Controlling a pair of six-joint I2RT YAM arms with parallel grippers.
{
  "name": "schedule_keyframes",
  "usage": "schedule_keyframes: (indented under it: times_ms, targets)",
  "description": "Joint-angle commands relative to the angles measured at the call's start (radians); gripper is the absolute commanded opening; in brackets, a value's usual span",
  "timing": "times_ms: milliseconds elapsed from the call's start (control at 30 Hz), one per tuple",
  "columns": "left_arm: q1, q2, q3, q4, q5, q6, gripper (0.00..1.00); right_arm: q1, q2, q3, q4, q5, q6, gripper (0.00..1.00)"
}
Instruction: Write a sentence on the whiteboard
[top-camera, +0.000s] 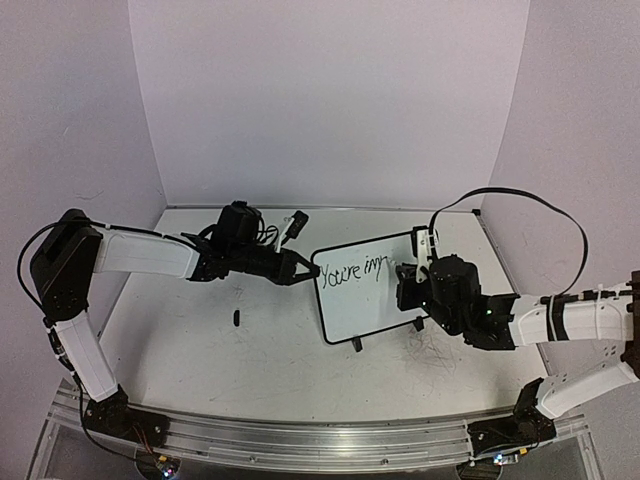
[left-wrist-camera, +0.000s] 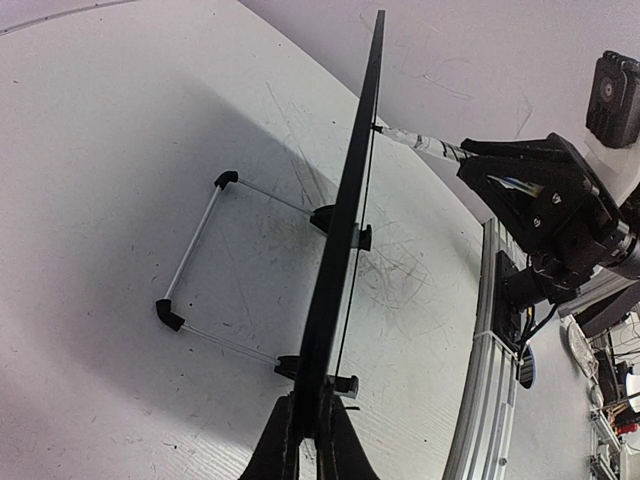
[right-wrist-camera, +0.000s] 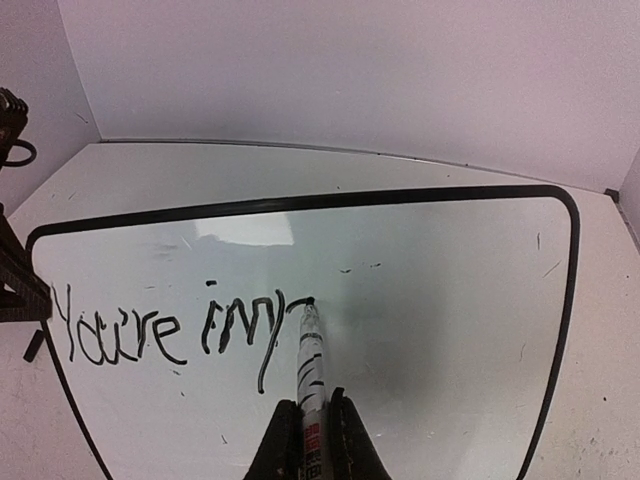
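The whiteboard (top-camera: 370, 300) stands tilted on its wire stand (left-wrist-camera: 200, 250) in the middle of the table, black-framed, with "You're im" and the start of a "p" written on it. My left gripper (top-camera: 308, 270) is shut on the board's left edge; in the left wrist view the board (left-wrist-camera: 345, 220) runs edge-on out of the gripper (left-wrist-camera: 312, 440). My right gripper (right-wrist-camera: 314, 430) is shut on a white marker (right-wrist-camera: 312, 365). The marker's black tip touches the board just right of the unfinished "p"'s stem, at the end of a short fresh stroke. From the left wrist the marker (left-wrist-camera: 430, 147) meets the board's face.
A small black cap-like piece (top-camera: 236, 318) lies on the table left of the board. An aluminium rail (top-camera: 300, 440) runs along the near edge. White walls close in the back and sides.
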Motion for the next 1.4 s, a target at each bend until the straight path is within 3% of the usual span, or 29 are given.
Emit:
schedule_keyframes:
  times_ms: [0,900,1367]
  targets:
    - [0.015,-0.021,0.003,-0.050,-0.062,0.031,0.00,-0.007,-0.021,0.007,-0.033,-0.002,0.022,0.00]
    - [0.015,-0.018,0.002,-0.050,-0.060,0.031,0.00,0.004,-0.002,0.006,-0.011,-0.077,0.043,0.00]
    - [0.014,-0.022,0.001,-0.050,-0.059,0.031,0.00,-0.020,-0.096,-0.039,-0.008,-0.023,0.044,0.00]
